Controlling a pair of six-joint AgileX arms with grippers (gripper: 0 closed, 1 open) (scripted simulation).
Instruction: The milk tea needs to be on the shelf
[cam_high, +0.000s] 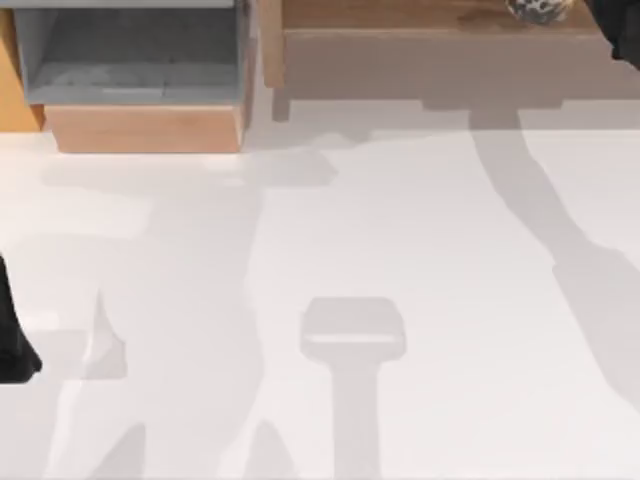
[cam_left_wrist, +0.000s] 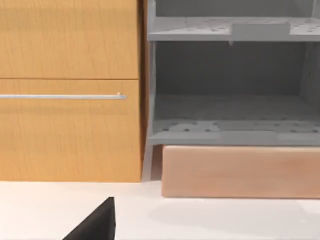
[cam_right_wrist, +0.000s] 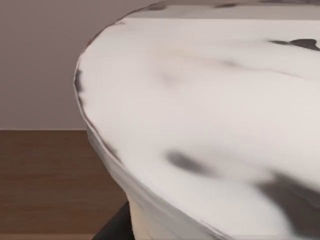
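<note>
Milk tea is sitting at the back right of the top view, on the plank of the shelf, with the right arm reaching in just beside it. From the right wrist the mottled white cup is looming very close over the brown board; whether those jaws are spread or pinching the cup, I cannot tell. To finish well, I judge the cup should be resting flat on the plank before any release, then the retreat should be going straight back. Left arm is idling at the left edge.
</note>
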